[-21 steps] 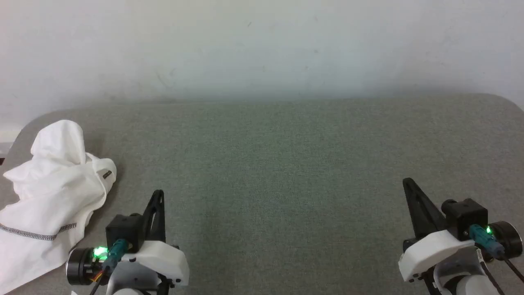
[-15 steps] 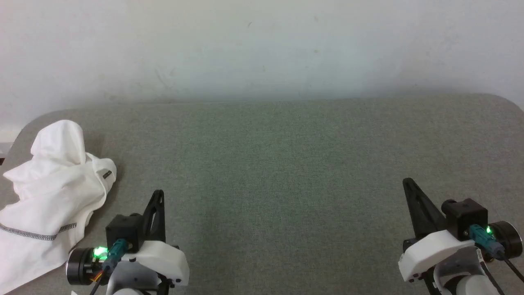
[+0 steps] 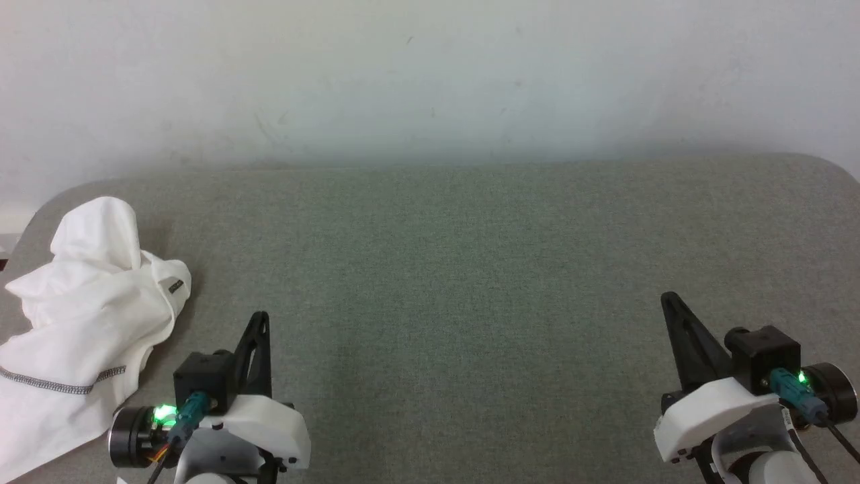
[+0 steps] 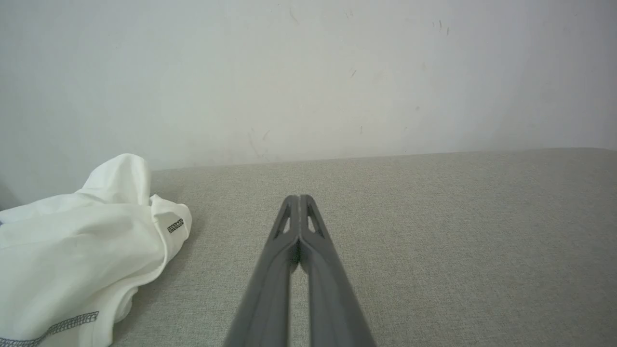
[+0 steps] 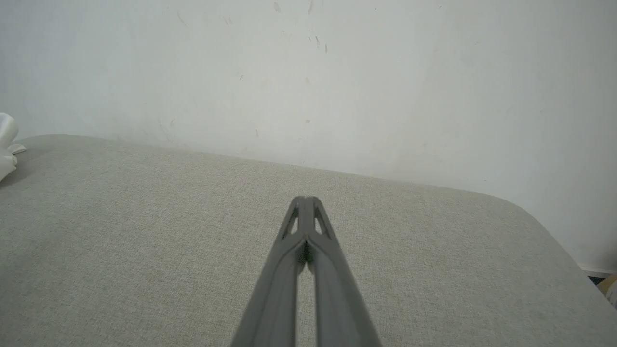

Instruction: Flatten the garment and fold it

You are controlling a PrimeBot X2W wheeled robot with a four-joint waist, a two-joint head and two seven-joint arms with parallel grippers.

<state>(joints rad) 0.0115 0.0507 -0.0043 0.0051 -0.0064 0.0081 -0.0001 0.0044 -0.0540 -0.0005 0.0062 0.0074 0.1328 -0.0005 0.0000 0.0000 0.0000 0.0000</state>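
You find the garment [image 3: 80, 316] crumpled at the 9 o'clock edge of the grey table [image 3: 470, 269], near the left gripper [image 3: 260, 317] at 7 o'clock, with the right gripper [image 3: 667, 298] at 5 o'clock, both with fingers pressed together and holding nothing.

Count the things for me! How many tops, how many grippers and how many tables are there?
top: 1
grippers: 2, the left gripper and the right gripper, both shut
table: 1
Total: 4
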